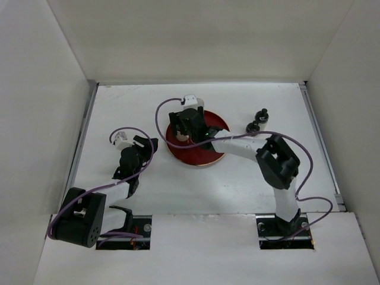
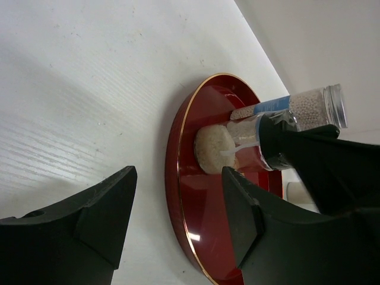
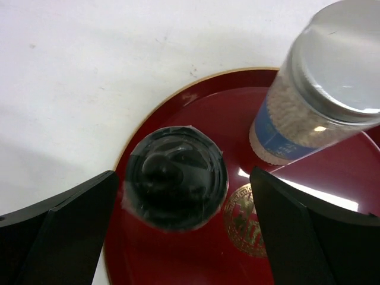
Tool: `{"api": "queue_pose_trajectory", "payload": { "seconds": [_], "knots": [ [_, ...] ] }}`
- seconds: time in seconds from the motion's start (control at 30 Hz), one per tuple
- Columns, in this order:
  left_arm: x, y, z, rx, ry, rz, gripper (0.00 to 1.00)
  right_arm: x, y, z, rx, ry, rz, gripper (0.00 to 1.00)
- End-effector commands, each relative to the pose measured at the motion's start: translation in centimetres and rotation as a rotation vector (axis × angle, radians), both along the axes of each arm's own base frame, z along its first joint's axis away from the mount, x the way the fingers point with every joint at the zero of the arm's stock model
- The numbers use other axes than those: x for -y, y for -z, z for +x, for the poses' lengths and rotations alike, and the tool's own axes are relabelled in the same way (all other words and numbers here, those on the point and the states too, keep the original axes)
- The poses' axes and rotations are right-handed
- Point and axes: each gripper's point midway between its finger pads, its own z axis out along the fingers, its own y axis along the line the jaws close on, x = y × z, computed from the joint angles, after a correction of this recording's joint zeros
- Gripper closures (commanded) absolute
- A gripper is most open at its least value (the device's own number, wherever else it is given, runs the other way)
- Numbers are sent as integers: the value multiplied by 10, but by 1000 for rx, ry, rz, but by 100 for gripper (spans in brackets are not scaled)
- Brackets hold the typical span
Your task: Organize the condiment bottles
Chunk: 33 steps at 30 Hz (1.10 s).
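Observation:
A short pale bottle with a black top (image 3: 175, 178) stands on the round red tray (image 3: 178, 261), next to the tall bottle with a grey cap and blue band (image 3: 314, 101). My right gripper (image 3: 183, 177) is open, with its jaws on either side of the short bottle's top and a gap on each side. In the top view it hangs over the tray (image 1: 205, 155). Two more short black-topped bottles (image 1: 261, 114) (image 1: 253, 126) stand on the table right of the tray. My left gripper (image 1: 149, 143) is open and empty, left of the tray. Its wrist view shows both tray bottles (image 2: 237, 139) (image 2: 300, 110).
White walls enclose the table (image 1: 119, 113) on the left, back and right. The gold emblem (image 3: 246, 219) marks the tray's centre. The right arm (image 1: 276, 160) stretches across the table from the near right to the tray.

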Motion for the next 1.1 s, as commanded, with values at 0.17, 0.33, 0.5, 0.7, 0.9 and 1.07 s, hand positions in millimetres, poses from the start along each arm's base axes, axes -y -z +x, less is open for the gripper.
{"api": "queue_pose_trajectory", "payload": {
  "seconds": [0.17, 0.33, 0.5, 0.7, 0.9, 1.07],
  "knots": [
    [3, -19, 4, 70, 6, -22, 42, 108, -135, -44, 208, 122, 218, 5],
    [4, -18, 4, 67, 7, -18, 42, 240, -102, -46, 177, 435, 158, 3],
    [1, -20, 4, 72, -1, -14, 42, 309, -51, -40, 61, 623, 16, 0],
    [1, -20, 4, 75, -6, -6, 42, 300, -12, -19, -18, 579, 32, 0],
    [0, -20, 4, 73, -7, -5, 41, 300, 3, 6, -38, 585, 38, 7],
    [0, -18, 4, 67, -5, -8, 41, 305, -9, 6, -4, 613, 36, 32]
  ]
}}
